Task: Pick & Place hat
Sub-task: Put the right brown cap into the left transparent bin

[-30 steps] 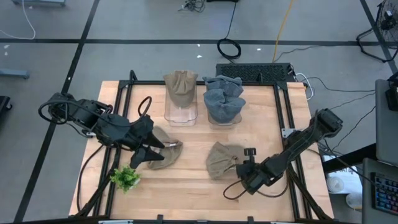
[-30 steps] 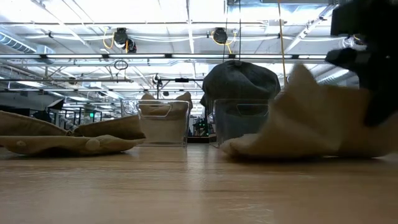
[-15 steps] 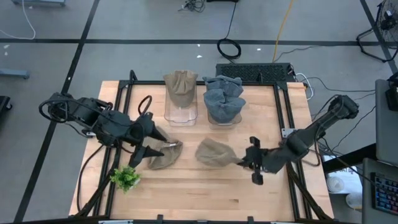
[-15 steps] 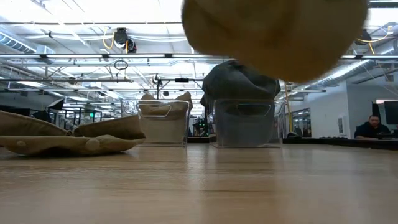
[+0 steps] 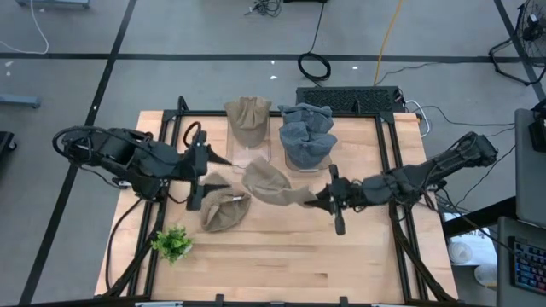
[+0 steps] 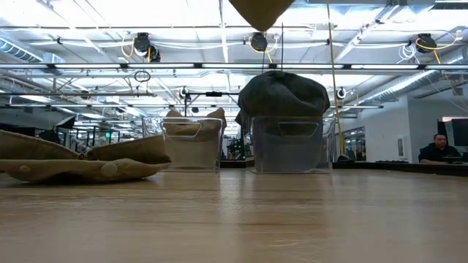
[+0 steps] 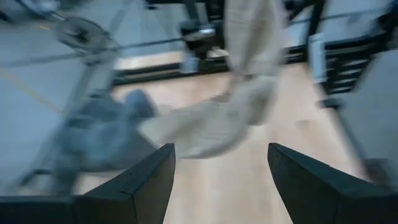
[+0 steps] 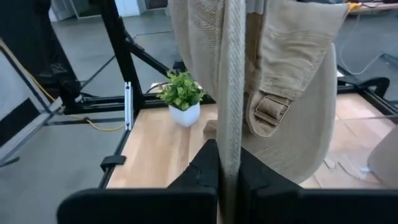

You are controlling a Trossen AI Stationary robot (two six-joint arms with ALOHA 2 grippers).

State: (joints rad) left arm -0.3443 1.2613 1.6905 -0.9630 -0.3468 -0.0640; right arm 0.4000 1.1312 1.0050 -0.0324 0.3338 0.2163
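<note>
Spreading under everything, the wooden table (image 5: 281,256) carries two clear bins at twelve o'clock, a tan hat (image 5: 223,211) lying at nine o'clock beside the left gripper (image 5: 199,175) with fingers spread wide and empty, and the right gripper (image 5: 328,198) pinched tight on a lifted beige hat (image 5: 267,182) near centre.

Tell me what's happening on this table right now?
The right gripper is shut on a tan hat and holds it in the air over the middle of the table, near the clear bin with tan hats and the one with grey hats. The left gripper is open and empty, above another tan hat lying on the table. A small plant stands at the front left.
</note>
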